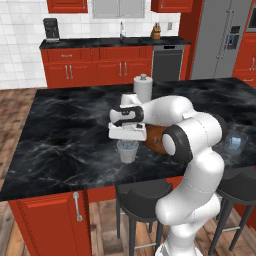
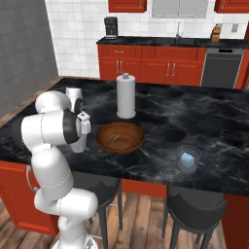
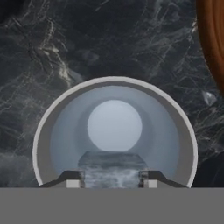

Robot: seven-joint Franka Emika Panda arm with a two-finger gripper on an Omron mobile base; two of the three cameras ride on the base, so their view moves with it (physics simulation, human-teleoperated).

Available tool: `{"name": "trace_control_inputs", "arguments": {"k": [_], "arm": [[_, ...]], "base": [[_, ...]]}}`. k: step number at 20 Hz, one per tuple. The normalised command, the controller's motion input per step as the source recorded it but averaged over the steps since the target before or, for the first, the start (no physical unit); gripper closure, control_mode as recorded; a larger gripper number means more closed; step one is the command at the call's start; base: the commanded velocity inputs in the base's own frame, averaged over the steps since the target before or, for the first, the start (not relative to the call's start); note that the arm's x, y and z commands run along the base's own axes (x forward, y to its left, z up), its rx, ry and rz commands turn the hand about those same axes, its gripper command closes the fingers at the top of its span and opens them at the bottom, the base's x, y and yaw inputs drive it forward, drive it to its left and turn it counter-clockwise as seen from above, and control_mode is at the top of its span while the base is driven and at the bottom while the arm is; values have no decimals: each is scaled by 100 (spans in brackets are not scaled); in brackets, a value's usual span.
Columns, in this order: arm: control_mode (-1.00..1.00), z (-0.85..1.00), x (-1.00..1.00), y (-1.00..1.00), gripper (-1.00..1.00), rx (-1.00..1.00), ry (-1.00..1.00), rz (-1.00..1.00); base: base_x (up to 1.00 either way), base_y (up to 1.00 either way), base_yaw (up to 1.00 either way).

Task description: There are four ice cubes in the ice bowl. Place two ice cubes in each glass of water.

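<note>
Arm's hunched over the near-left part of the black marble island [image 1: 65, 135], hand pointing straight down over a glass of water [image 1: 127, 150]. From the hand cam you look right into that glass [image 3: 114, 131]: pale round bottom, thick rim, and an ice cube [image 3: 112, 168] sitting between the two dark fingertips of the gripper [image 3: 112, 180]. Jaws partway closed w/ the cube in the gap, each tip right at a cube side, so it looks pinched, held above the glass mouth. In the left base view the gripper [image 1: 128, 141] sits just above the rim.

Ice bowl [image 2: 120, 137], the reddish-brown wooden one, just beside that glass on the arm's right side; its edge [image 3: 213, 39] peeks in at the hand cam's top right. Can't make out any cubes in it from here, too blurry.

Second glass of water [image 2: 188, 158] stands well apart, further right on the island near the front edge, w/ a pale blue cube [image 2: 187, 158] inside; count unclear.

Paper towel roll [image 2: 126, 96] upright behind the bowl. Dark stools [image 1: 145, 200] tucked under the counter front
</note>
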Motion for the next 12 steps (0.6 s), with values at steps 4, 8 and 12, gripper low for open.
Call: {"name": "trace_control_inputs", "arguments": {"k": [4, 8, 12], "arm": [[-100, -1, 1, -1, 100, 0, 0, 0], [-100, 0, 0, -3, 100, 0, 0, 0], [-100, 0, 0, -8, -100, 0, 0, 0]], "base": [[0, 0, 0], [0, 0, 0], [0, 0, 0]]}}
